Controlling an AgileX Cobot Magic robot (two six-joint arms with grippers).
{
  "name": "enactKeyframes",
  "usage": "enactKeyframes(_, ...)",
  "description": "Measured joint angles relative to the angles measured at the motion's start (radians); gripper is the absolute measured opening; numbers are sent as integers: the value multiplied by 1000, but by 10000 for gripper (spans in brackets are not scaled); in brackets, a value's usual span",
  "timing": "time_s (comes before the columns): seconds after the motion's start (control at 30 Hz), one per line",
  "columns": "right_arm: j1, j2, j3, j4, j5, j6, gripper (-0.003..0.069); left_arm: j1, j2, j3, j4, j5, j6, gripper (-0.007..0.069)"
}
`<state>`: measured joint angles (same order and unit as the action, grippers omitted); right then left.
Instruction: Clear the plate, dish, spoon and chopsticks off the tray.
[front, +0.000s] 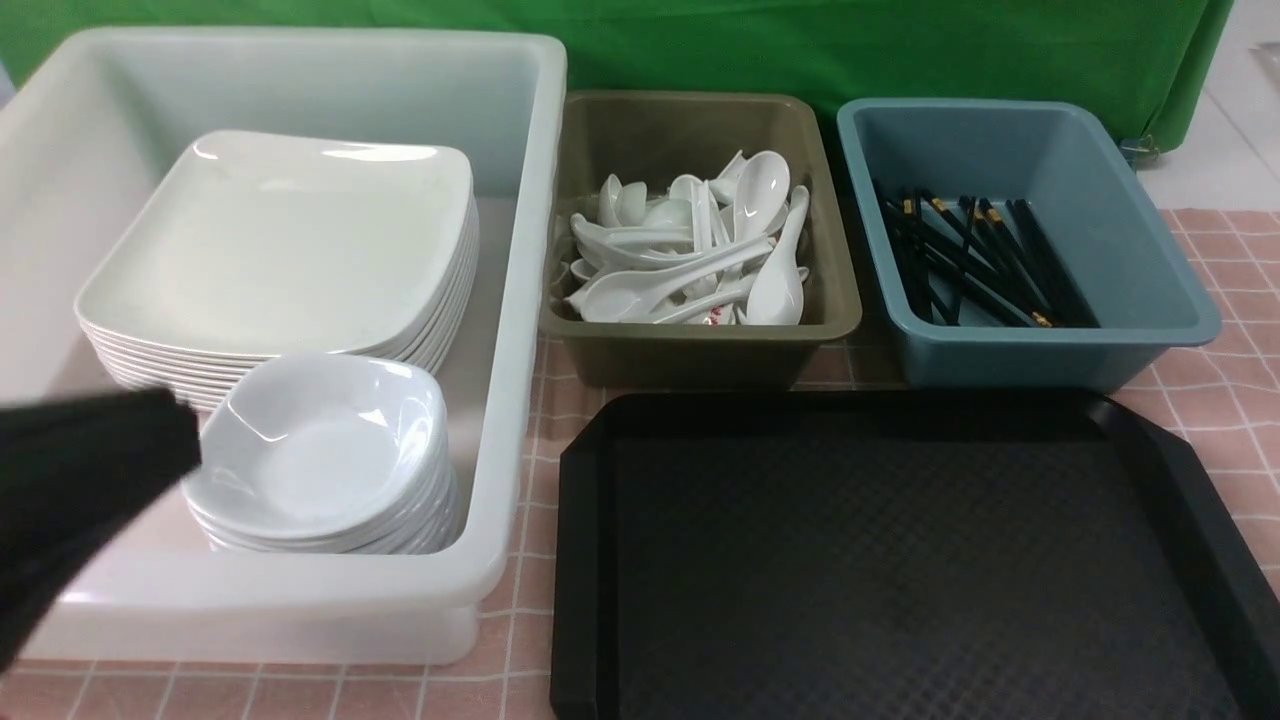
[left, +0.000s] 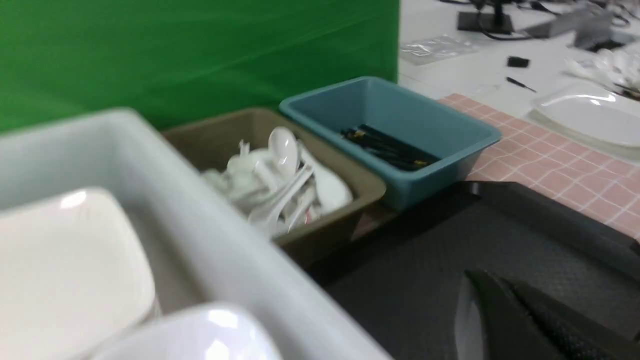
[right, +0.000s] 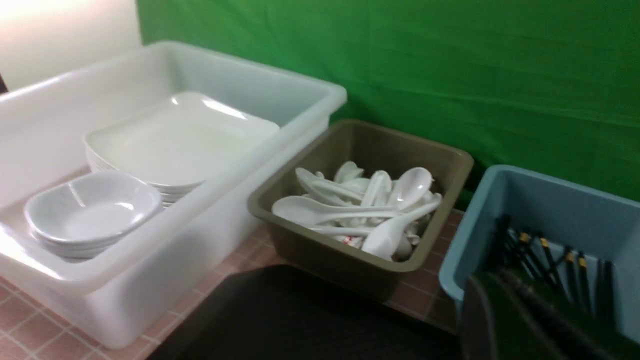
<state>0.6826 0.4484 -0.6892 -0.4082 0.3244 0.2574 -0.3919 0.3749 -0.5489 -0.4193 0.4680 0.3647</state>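
A black tray (front: 900, 560) is seen filling the lower right of the front view, its diamond-textured floor bare. At the left of the frame a large white tub (front: 520, 300) is shown holding a stack of square plates (front: 280, 240) toward its far side and a stack of small dishes (front: 320, 450) nearer the camera, the two stacks just beside each other. An olive bin (front: 700, 340) at upper centre is heaped with white spoons (front: 690, 260). A blue bin (front: 1040, 350) at upper right holds black chopsticks (front: 980, 265), gold bands visible on several. The two bins are lined up behind the tray and the tub is to its left, on a pink checked cloth (front: 1230, 400), with a green backdrop (front: 800, 50) above.

A blurred dark part of the left arm (front: 80, 480) is seen at the lower left edge, in front of the tub and beside the dish stack. In the lower right of the left wrist view the left gripper (left: 520, 320) is seen with its jaws together, nothing between them, over the tray. In the lower right of the right wrist view the right gripper (right: 530, 320) is likewise drawn closed and empty, in front of the blue bin.
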Motion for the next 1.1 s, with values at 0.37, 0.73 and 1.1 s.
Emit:
enactKeyframes(0.37, 0, -217, 337, 1, -431, 46, 47, 0, -204, 328, -94, -289, -56, -2)
enactKeyframes(0.73, 0, -220, 338, 1, -452, 47, 97, 0, -204, 328, -84, -317, -57, -1)
enactKeyframes(1.1, 0, -220, 338, 1, -452, 52, 118, 0, -204, 328, 151, -317, -51, 1)
